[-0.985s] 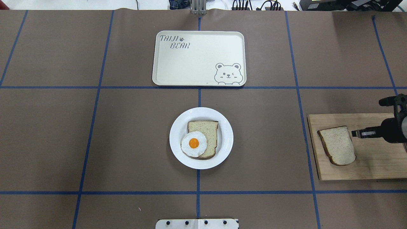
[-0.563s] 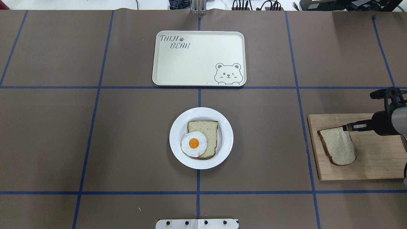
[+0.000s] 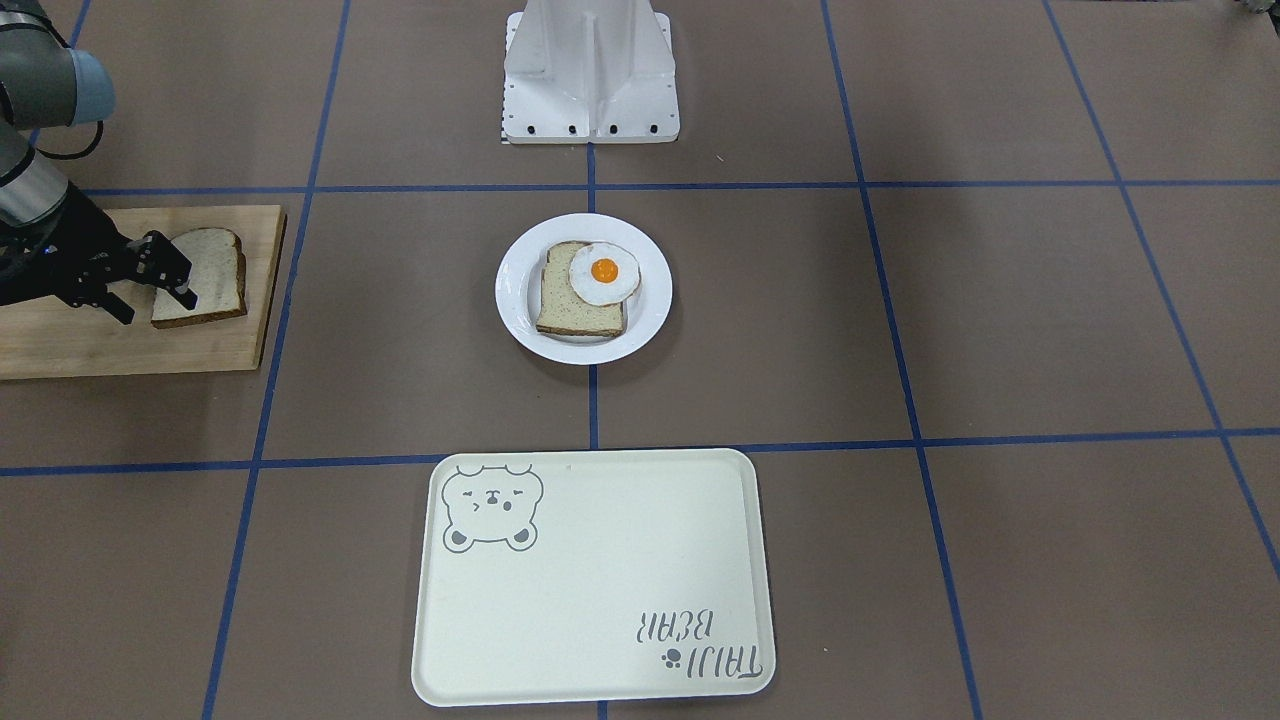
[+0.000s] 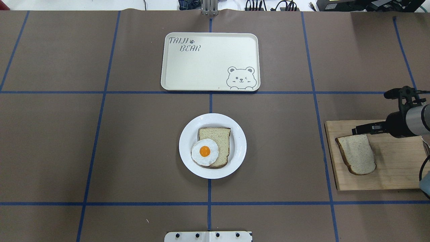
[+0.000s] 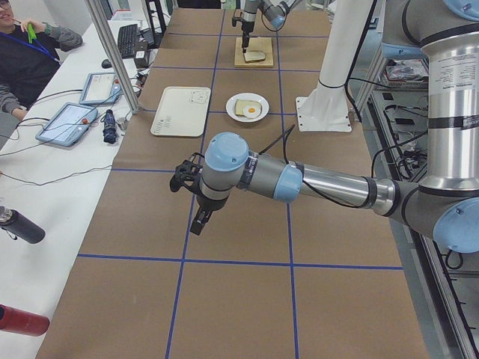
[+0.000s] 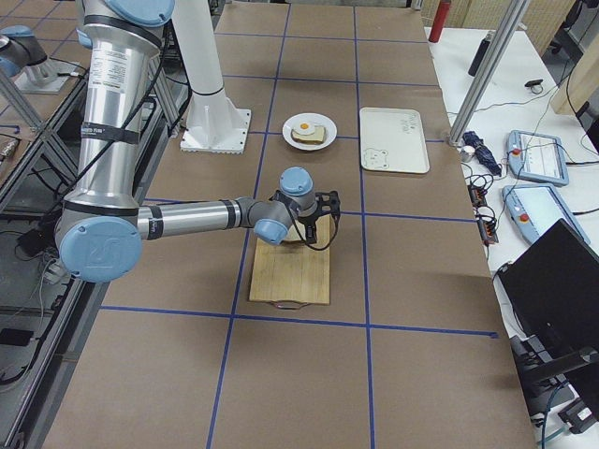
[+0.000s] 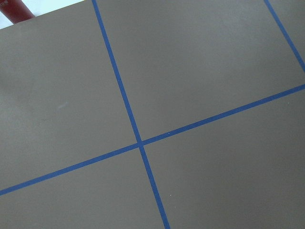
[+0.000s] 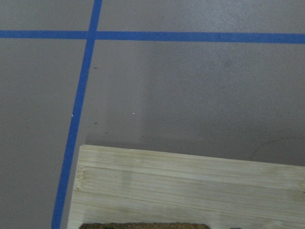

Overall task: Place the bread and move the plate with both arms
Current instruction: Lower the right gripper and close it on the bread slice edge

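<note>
The bread (image 4: pixel 356 154) lies flat on a wooden board (image 4: pixel 396 171) at the right; it also shows in the front-facing view (image 3: pixel 210 275). My right gripper (image 3: pixel 155 303) hovers open over the slice's flat end, one finger above the bread and one beside it; in the overhead view it (image 4: pixel 357 130) is at the slice's far edge. The white plate (image 4: pixel 240 144) stands mid-table and holds a squarer slice (image 4: pixel 220 137) with a fried egg (image 4: pixel 205 152). My left gripper (image 5: pixel 191 198) shows only in the exterior left view, far from the plate; I cannot tell its state.
A cream bear tray (image 4: pixel 210 60) lies beyond the plate. The robot's white base (image 3: pixel 590 75) stands on the near side of the plate. Blue tape lines cross the brown table. An operator (image 5: pixel 30 52) sits at the side bench.
My right gripper has moved left and toward the table's far side, from beside the bread's right edge to its far flat end. The bread has not moved.
</note>
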You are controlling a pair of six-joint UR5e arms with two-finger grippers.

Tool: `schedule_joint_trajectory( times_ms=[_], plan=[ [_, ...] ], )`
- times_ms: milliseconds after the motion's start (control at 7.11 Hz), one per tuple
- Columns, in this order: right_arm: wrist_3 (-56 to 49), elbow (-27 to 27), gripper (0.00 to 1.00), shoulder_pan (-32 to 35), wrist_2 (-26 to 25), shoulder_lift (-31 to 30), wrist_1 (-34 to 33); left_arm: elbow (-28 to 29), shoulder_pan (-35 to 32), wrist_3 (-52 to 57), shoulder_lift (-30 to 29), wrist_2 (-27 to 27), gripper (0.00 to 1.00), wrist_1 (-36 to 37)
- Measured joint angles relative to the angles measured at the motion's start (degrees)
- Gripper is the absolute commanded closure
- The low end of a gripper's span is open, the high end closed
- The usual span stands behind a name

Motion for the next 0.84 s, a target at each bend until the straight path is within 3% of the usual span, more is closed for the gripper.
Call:
schedule_joint_trajectory(
  times_ms=[281,844],
  plan=[
    [-0.41,-0.06,0.4,-0.28,-1.09,-1.07,-0.01,0.01,0.0,0.0,0.0,-0.02,0.02,-0.02],
    [-0.52,-0.08,0.4,-2.45,-3.28,-1.26,0.01,0.23,0.0,-0.06,0.0,-0.02,0.02,0.0]
  ],
)
